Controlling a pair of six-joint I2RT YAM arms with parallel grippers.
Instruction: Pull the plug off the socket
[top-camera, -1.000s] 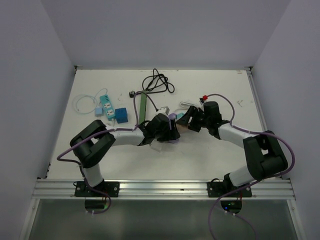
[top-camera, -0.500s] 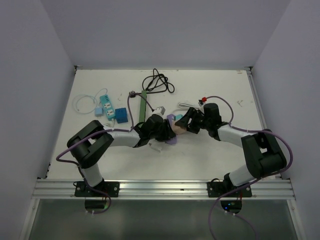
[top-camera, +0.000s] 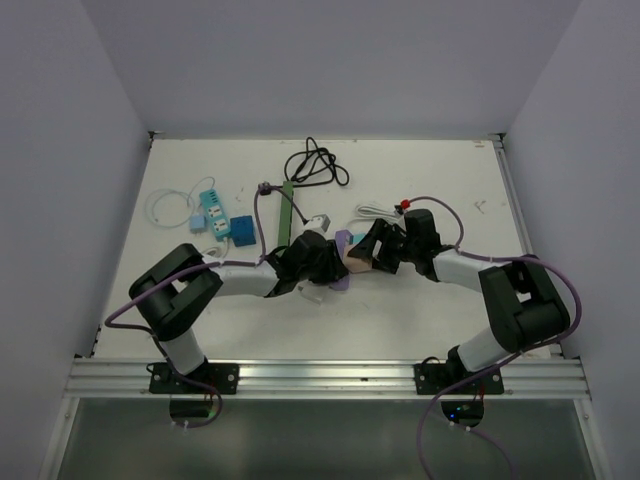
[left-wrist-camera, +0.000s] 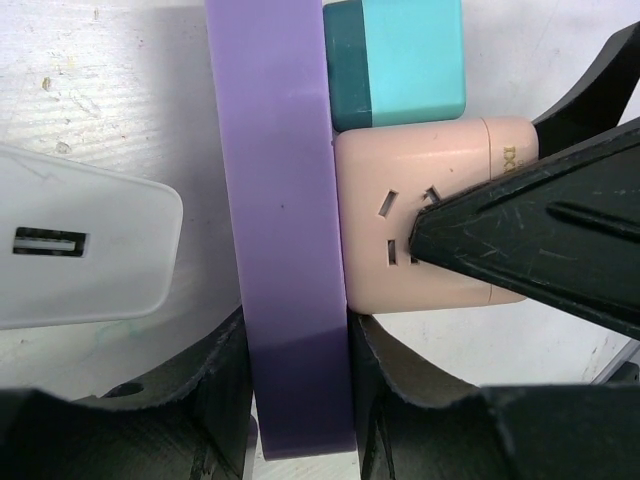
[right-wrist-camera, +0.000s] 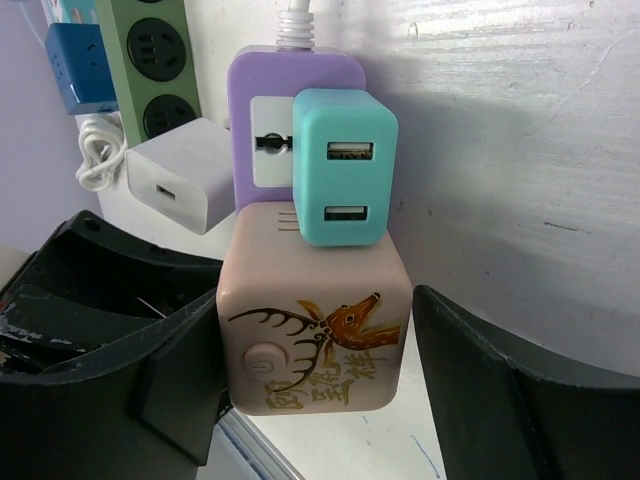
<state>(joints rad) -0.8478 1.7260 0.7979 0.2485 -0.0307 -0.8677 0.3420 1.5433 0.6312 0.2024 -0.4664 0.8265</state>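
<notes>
Now left gripper (left-wrist-camera: 300, 400) clamps purple socket (left-wrist-camera: 285, 200); right gripper (right-wrist-camera: 300, 390) straddles pink plug (right-wrist-camera: 315, 320).

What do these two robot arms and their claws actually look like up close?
Both arms, left and right, have pale grey links joined by chunky black housings, with a lilac cable looping along each. They bolt onto black base plates on an aluminium rail. The claw fingers are matte black plastic, broad and angular, visibly scuffed with fine pale scratches.

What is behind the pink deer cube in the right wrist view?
The purple socket strip stands directly behind the pink cube, with the teal USB charger plugged in above it. The cube's own prongs and outlet are hidden.
</notes>
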